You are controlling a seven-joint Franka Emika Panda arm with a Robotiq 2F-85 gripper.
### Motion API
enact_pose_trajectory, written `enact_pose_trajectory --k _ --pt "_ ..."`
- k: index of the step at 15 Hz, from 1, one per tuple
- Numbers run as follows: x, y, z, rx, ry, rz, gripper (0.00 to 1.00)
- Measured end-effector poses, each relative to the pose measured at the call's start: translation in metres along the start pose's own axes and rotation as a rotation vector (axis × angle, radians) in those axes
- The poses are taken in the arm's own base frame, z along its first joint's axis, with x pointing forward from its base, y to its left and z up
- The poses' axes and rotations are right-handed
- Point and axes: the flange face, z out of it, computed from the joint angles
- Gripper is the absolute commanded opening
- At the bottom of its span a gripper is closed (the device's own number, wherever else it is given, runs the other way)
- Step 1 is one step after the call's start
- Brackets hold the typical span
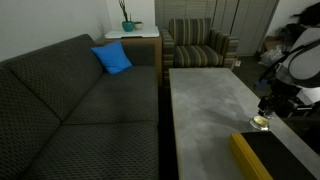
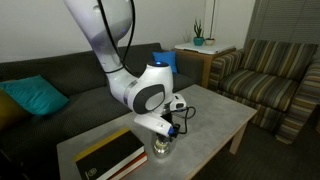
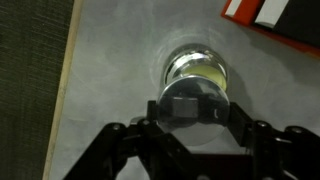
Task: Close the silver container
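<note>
In the wrist view the silver container (image 3: 196,66) stands on the grey table, a small round shiny tin with a yellowish-green inside showing. Just above its near edge my gripper (image 3: 193,108) is shut on a round silver lid (image 3: 192,112), which covers part of the tin. In both exterior views the gripper (image 1: 266,106) (image 2: 163,138) points down close over the tin (image 1: 261,122) (image 2: 163,151), near the table's edge.
A long black book with a yellow edge (image 1: 262,156) (image 2: 106,158) (image 3: 276,14) lies right beside the tin on the grey table (image 1: 205,100). A dark sofa (image 1: 70,110) with a blue cushion runs along the table. A striped armchair (image 1: 200,45) stands beyond.
</note>
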Motion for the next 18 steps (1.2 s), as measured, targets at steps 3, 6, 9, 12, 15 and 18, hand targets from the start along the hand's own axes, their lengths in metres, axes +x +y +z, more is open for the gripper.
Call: enact_pose_trajectory --k 3,6,9,12,15,18 --pt "0.002 0.002 0.011 0.016 -0.041 -0.011 0.69" --pt "0.003 -0.001 0.014 0.03 -0.055 -0.028 0.69" --pt "0.004 -0.002 0.015 0.031 -0.055 -0.029 0.69" --pt "0.003 -0.002 0.016 0.031 -0.055 -0.029 0.69" --pt "0.004 -0.001 0.016 0.031 -0.055 -0.029 0.69" --pt "0.004 -0.002 0.016 0.031 -0.054 -0.028 0.44"
